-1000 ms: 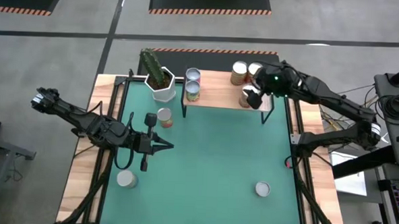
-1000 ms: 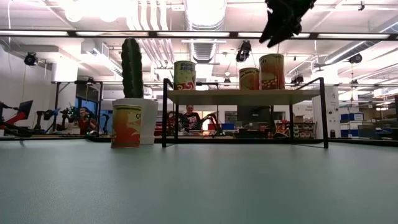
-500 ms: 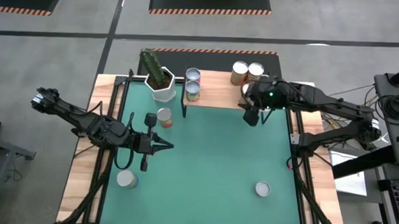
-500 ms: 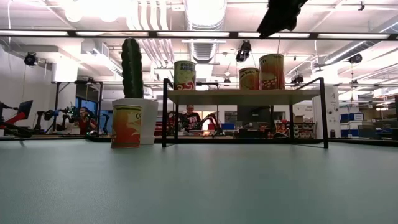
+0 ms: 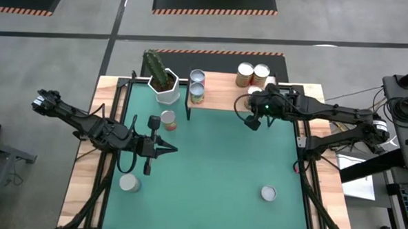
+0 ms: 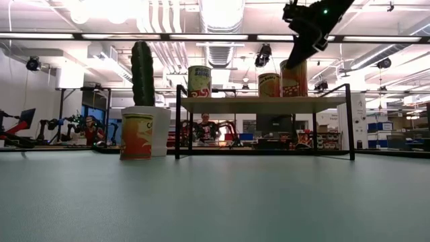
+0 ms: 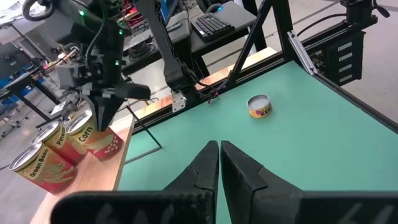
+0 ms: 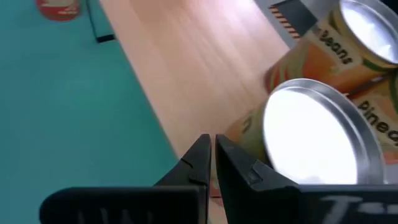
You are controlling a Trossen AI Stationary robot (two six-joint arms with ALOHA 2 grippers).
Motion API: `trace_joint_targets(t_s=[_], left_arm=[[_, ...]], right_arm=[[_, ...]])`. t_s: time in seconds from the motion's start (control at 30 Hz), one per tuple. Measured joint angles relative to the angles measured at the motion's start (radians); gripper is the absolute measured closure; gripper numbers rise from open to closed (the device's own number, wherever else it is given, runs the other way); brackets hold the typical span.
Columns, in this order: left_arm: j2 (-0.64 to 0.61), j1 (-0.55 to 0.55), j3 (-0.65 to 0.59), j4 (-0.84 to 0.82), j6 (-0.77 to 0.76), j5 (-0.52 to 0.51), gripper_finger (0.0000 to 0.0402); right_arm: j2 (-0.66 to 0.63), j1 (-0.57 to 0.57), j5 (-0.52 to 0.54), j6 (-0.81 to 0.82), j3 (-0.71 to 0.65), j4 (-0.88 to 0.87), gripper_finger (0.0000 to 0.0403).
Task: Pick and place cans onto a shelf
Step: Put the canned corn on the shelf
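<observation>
The shelf [image 5: 225, 100] stands at the table's far side with several cans upright on it: two at its left end [image 5: 197, 84] and three at its right end [image 7: 68, 146]. My right gripper [image 5: 253, 121] hovers shut above the shelf's near edge, just off the nearest right-hand can [image 8: 311, 134], touching nothing. Three more cans stand on the green mat: one near the cactus pot [image 5: 168, 120], one near left [image 5: 129, 184] and one near right [image 5: 268, 193]. My left gripper [image 5: 172, 150] waits shut over the mat's left part, holding nothing.
A white pot with a cactus [image 5: 164, 84] stands at the mat's far left, beside the shelf's left end. The shelf's thin black legs [image 6: 177, 121] rise from the mat. The middle of the mat [image 5: 215, 163] lies bare between the loose cans.
My right gripper has drawn back from the can at the shelf's right end, moving toward the near edge and slightly left, and has shut its fingers. That can stays upright on the shelf.
</observation>
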Motion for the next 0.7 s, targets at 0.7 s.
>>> trace_joint_targets(t_s=[0.7], left_arm=[[0.0,0.0,0.0,-0.001,0.0,0.0,0.0402]], right_arm=[[-0.113,-0.003,0.109,-0.008,0.006,-0.142,0.039]])
